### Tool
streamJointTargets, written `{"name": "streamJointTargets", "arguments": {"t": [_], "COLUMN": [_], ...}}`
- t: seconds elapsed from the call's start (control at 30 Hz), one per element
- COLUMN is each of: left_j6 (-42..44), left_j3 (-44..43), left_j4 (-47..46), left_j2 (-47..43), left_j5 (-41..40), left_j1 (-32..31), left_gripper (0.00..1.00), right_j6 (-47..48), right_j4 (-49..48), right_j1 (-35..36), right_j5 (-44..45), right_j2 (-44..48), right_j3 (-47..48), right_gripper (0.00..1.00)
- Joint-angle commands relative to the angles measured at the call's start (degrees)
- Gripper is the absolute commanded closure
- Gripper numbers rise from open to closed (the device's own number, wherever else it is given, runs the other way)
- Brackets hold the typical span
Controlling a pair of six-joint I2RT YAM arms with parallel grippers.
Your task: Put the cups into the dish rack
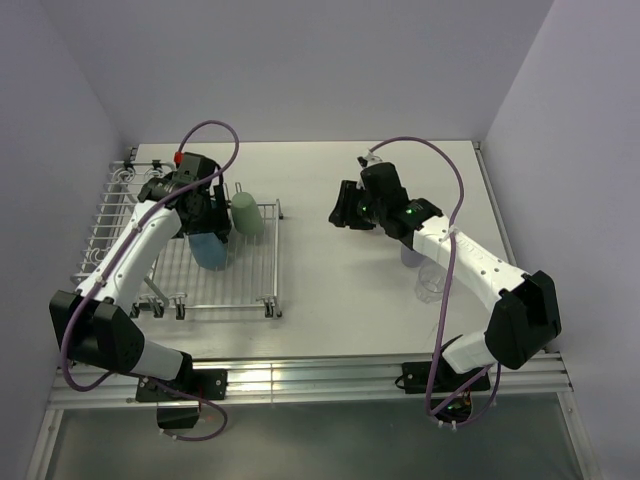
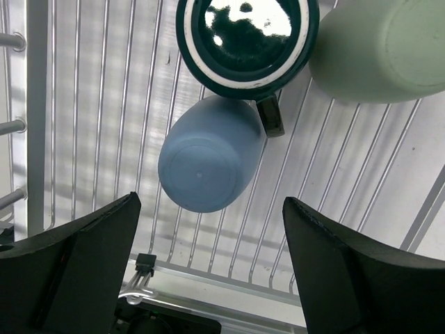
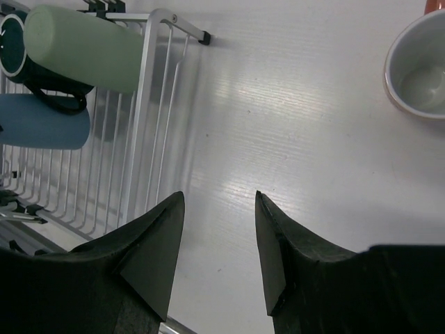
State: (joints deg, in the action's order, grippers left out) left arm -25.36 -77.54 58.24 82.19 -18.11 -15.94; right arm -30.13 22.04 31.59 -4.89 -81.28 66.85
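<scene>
Top view, blue cup (image 1: pixel 210 250) and pale green cup (image 1: pixel 246 215) lying in dish rack (image 1: pixel 245 282), left arm (image 1: pixel 135 245) hiding part of it, clear cup (image 1: pixel 433 283) barely visible, left wrist, left gripper (image 2: pixel 208 209) spread wide, empty, dark green mug (image 2: pixel 247 42) cropped, right wrist, right gripper (image 3: pixel 220 198) apart over table (image 3: pixel 313 118), salmon cup (image 3: pixel 417 66) cut off.

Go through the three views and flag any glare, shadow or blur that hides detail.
Left wrist: lamp glare covers part of the base of the dark green mug; dish rack bars cast striped shadows. Right wrist: a bright sheen streaks the table; the near fingers are black and soft. Top external: even light, but the clear cup nearly vanishes.
</scene>
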Motion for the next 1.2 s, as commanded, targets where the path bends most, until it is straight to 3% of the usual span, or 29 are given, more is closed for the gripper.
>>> {"name": "streamJointTargets", "arguments": {"t": [0.0, 0.43, 0.77, 1.17], "left_j6": [-0.91, -1.09, 0.67, 1.20], "left_j3": [-3.75, -17.29, -18.09, -17.30], "left_j4": [1.79, 5.04, -0.49, -1.72], "left_j2": [-2.04, -1.95, -2.74, -3.53], "left_j5": [-2.81, -5.36, 0.62, 1.85], "left_j1": [-1.19, -9.10, -10.95, -11.65], "left_gripper": [0.10, 0.11, 0.11, 0.11], "right_j6": [1.04, 1.57, 1.39, 2.80], "right_j4": [0.72, 11.78, 15.14, 12.50], "right_j1": [0.40, -0.13, -8.65, -11.99], "right_j5": [3.47, 25.87, 28.00, 25.28], "right_j2": [1.47, 9.46, 12.90, 7.10], "right_j3": [2.59, -1.54, -9.19, -9.46], "right_gripper": [0.47, 0.46, 0.46, 0.50]}}
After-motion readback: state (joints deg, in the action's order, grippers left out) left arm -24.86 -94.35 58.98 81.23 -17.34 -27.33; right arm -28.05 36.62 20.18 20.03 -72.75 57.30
